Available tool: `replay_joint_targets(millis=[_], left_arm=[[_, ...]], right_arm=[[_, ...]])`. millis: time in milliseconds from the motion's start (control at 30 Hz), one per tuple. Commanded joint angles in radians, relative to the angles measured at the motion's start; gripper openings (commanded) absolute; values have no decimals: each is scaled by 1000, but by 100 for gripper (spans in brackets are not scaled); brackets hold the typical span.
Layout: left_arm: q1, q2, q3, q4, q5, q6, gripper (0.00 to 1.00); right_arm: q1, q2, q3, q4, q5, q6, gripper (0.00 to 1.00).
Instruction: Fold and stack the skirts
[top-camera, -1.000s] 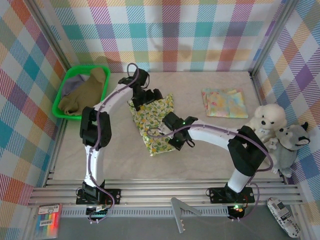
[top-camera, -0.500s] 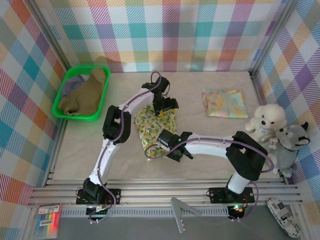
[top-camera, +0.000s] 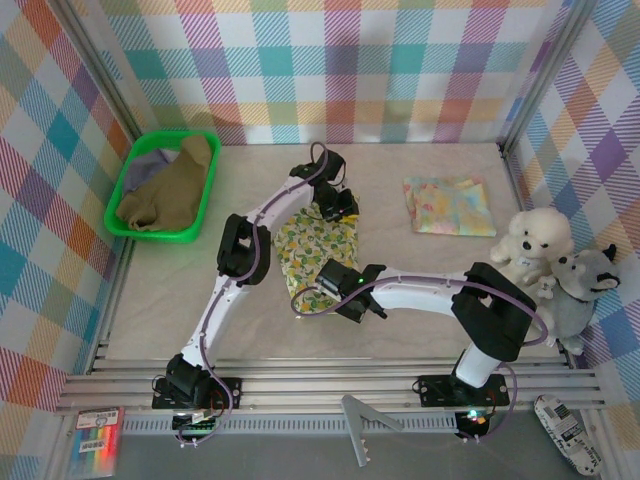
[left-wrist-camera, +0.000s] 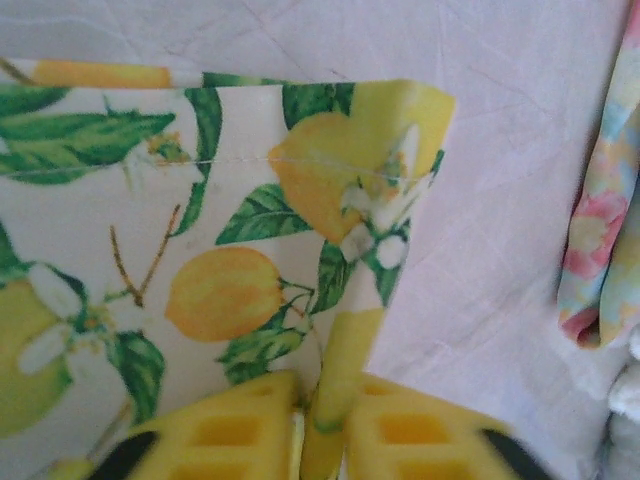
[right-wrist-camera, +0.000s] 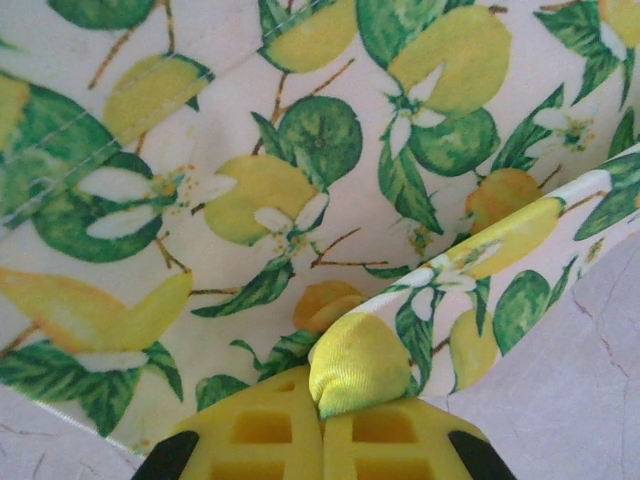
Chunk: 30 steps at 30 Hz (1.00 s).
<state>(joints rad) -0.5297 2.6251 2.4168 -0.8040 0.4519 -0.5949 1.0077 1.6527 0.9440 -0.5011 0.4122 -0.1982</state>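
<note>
The jaws of the left gripper (top-camera: 336, 207) are pressed together on the lemon-print skirt (top-camera: 303, 245); in its wrist view the yellow fingers (left-wrist-camera: 232, 440) pinch a narrow fold of the hem that runs down from the skirt's 1 o'clock corner into the left gripper (left-wrist-camera: 322, 440). The jaws of the right gripper (top-camera: 322, 295) are likewise clamped on the same garment, with a rounded bulge of the lemon-print skirt (right-wrist-camera: 250, 180) squeezed up between the pads of the right gripper (right-wrist-camera: 322, 432) and a flap of the cloth turned over toward 3 o'clock. From above, this skirt lies spread mostly flat near the middle of the table (top-camera: 180, 290), the left gripper at its 1 o'clock end and the right gripper at its 6 o'clock edge, so the cloth spans between the two. A pastel floral skirt (top-camera: 449, 205) lies folded flat, apart from both grippers, at 2 o'clock from the lemon one; its edge shows at 3 o'clock in the left wrist view (left-wrist-camera: 600, 230). At the table's 10 o'clock corner the green basket (top-camera: 127, 180) holds the olive-brown skirt (top-camera: 170, 190), heaped over the grey-lavender skirt (top-camera: 150, 160). A white plush toy (top-camera: 535, 238) and a grey plush toy (top-camera: 580, 290) sit at the table's 3 o'clock side.
</note>
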Motion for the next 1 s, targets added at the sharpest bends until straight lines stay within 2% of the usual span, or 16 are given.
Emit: replay_joint_targets(millis=[0, 67, 267, 367, 433, 533, 633, 767, 967], left_arm=[[-2, -34, 49, -56, -27, 53, 5], [9, -83, 36, -65, -75, 76, 0], [96, -283, -5, -8, -206, 72, 0], [137, -387, 26, -4, -258, 66, 0], [143, -470, 28, 5, -302, 95, 0], [143, -568, 34, -1, -336, 139, 0], [149, -634, 71, -40, -336, 159, 0], [149, -724, 108, -85, -264, 180, 0], [149, -828, 68, -79, -243, 168, 0]], right_arm=[[-9, -56, -10, -4, 32, 14, 0], [-24, -94, -18, -9, 34, 16, 0], [-147, -253, 3, -15, 12, -38, 0], [-278, -343, 86, -50, -89, -61, 0], [-370, -401, 157, -75, -210, -68, 0], [-445, -454, 245, -80, -271, -110, 0], [-487, -476, 352, -139, -357, -192, 0], [-503, -489, 529, -245, -434, -272, 0], [-542, -560, 555, -92, -491, -348, 0]])
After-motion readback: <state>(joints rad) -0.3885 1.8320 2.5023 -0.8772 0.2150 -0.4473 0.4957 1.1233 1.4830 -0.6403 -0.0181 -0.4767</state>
